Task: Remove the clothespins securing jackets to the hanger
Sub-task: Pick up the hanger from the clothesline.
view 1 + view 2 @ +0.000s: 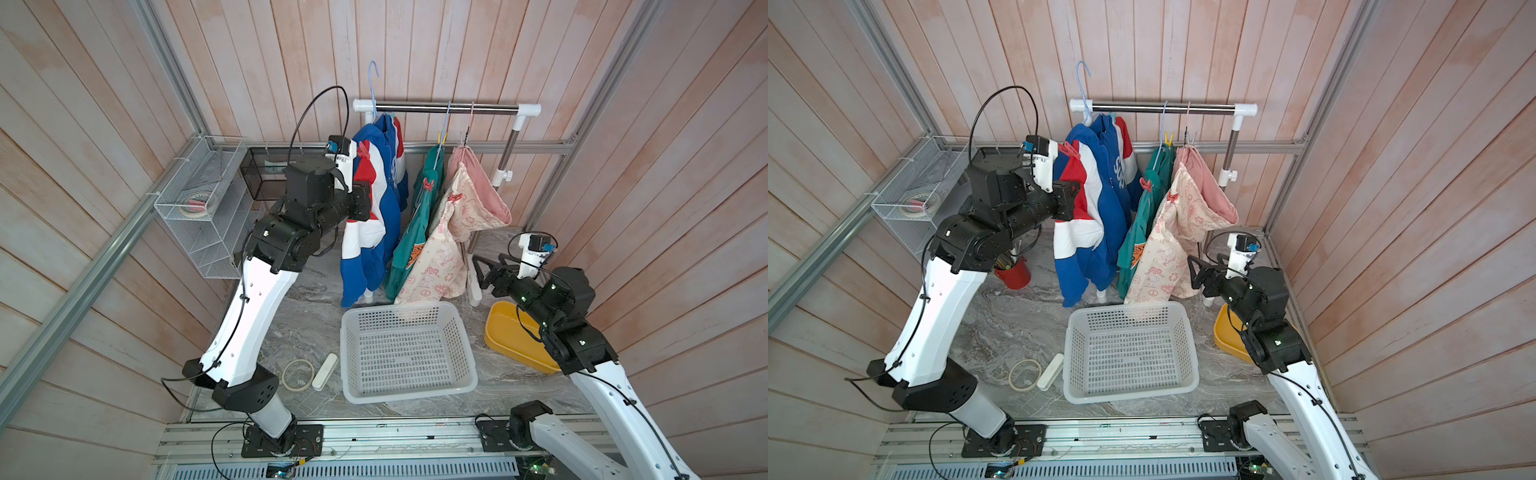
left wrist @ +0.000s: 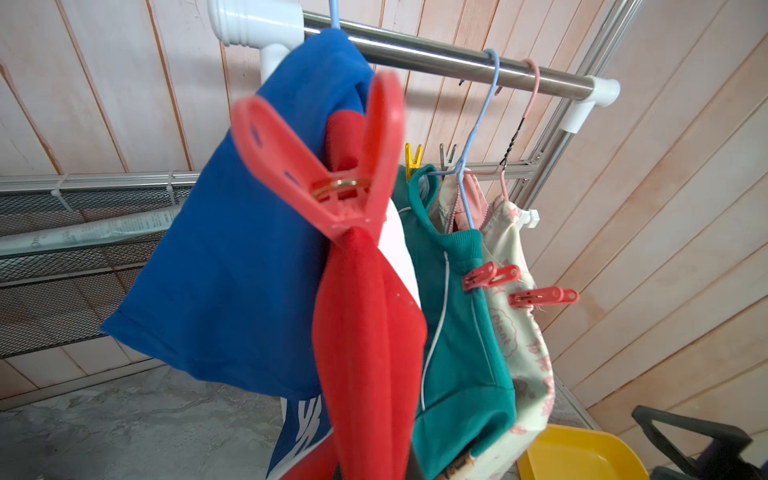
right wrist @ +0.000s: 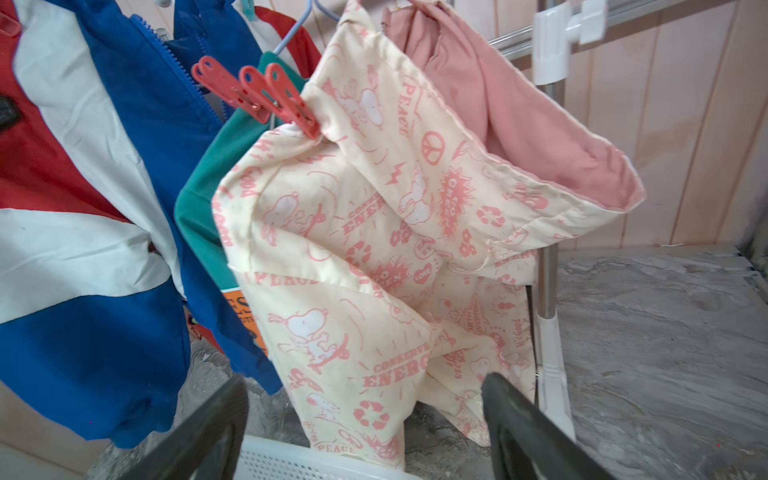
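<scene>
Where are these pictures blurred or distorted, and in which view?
Left wrist view: the near clothespin is soft, the far clothespins sharper. Right wrist view: the fingers of the right hand are blurred, the cream jacket's print is crisp. Both top views: the wall planks fan outward, a wide-lens effect.

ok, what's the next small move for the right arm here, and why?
Probably raise the right gripper toward the clothespin on the cream jacket. Its jaws are open but sit low by the hem, well below that clip, which is clamped on the fabric. The left gripper is shut against the blue jacket, so it looks busy.
</scene>
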`<state>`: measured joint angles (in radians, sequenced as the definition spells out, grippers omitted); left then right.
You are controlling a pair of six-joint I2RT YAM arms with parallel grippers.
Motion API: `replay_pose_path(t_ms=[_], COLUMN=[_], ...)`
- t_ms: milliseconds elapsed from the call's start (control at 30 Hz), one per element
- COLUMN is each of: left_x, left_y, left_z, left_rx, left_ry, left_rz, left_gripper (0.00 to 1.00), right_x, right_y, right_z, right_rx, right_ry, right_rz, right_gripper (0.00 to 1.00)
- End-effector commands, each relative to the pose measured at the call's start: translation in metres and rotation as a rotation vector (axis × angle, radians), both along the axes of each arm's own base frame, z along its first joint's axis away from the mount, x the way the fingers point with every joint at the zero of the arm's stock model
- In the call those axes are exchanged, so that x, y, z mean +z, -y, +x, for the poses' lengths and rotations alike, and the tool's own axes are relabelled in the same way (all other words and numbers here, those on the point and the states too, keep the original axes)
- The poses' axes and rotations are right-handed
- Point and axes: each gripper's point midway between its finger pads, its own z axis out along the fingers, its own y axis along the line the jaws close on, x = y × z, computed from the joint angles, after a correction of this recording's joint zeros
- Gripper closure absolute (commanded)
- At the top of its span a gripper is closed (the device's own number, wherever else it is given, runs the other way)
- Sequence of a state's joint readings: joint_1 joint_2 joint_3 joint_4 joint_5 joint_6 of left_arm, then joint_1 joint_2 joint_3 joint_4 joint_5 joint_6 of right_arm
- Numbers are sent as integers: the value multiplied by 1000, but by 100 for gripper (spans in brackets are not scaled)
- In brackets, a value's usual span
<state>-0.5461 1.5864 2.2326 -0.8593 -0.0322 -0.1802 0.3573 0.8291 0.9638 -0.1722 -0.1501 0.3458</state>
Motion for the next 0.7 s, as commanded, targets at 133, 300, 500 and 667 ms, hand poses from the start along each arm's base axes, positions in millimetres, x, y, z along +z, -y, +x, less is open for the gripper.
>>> replay_pose_path(t_ms=[133, 300, 500, 667], left_x=[25, 15, 12, 1], left_y=[-20, -38, -60, -86], left_z=[-57, -96, -133, -153], left_rx=[-67, -99, -105, -40], left_ry=[106, 104, 96, 111], left_rz=[-37, -35, -27, -7], left_gripper=[100, 100, 100, 100], right_x=[-12, -7, 1, 10], right_y=[-53, -96, -154, -180], right_z=[-13, -19, -33, -25], right_rx=[122, 240, 369, 396], right_ry=[-30, -18, 5, 19], right_rz=[-70, -43, -60, -25], right_gripper=[12, 11, 12, 12])
